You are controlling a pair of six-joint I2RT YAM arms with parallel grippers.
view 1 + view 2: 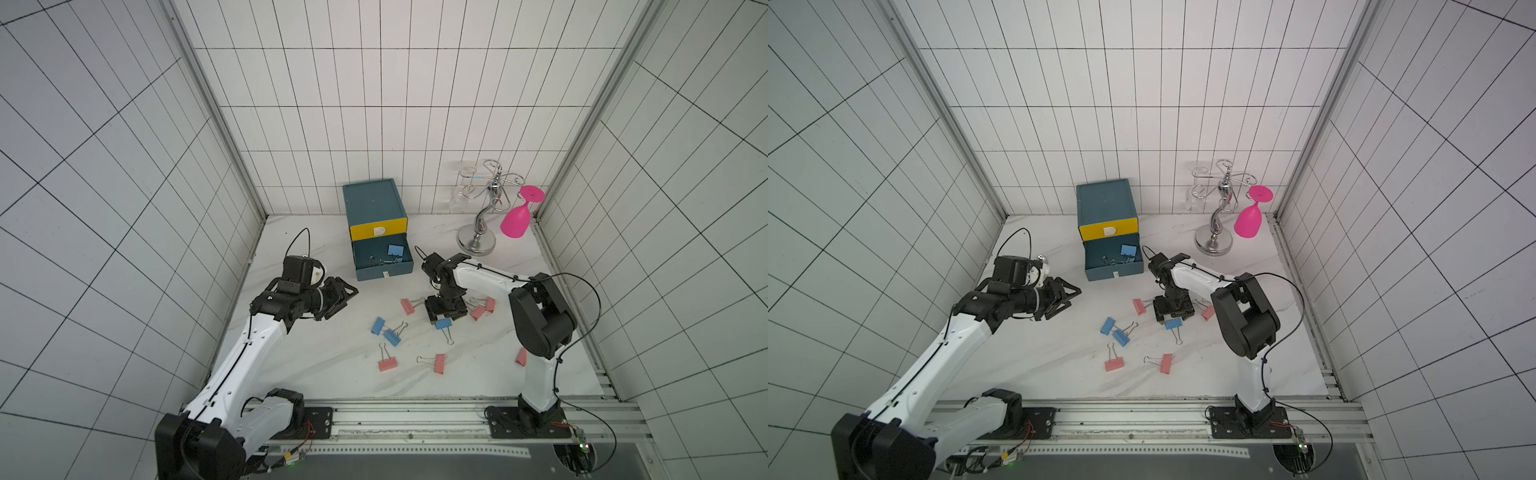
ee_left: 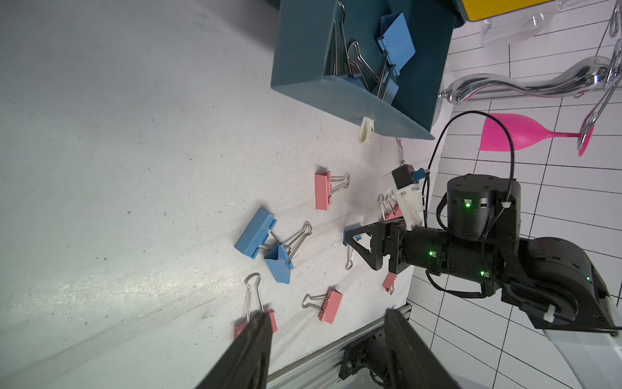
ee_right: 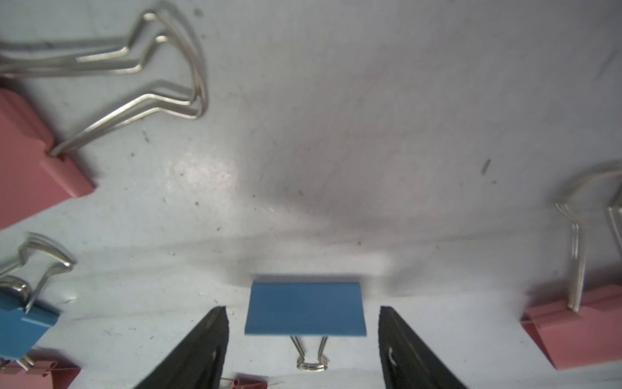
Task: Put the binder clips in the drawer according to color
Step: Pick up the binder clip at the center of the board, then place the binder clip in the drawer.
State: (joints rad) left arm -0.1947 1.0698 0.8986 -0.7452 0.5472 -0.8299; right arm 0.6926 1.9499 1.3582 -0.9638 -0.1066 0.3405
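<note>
Drawer [image 1: 384, 271]: pulled out, blue clips [image 1: 395, 249] inside.
Left gripper [image 1: 347, 301]: jaws apart, empty.
Right gripper [image 3: 302, 308]: jaws apart, at drawer's 5 o'clock.

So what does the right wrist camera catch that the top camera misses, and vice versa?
Right wrist only: a gap on each side between the right hand and the blue binder clip with silver wire handles it straddles. Top view only: the teal open drawer, pink plastic goblet, left hand. Both: that blue clip and salmon-pink clips around it.
</note>
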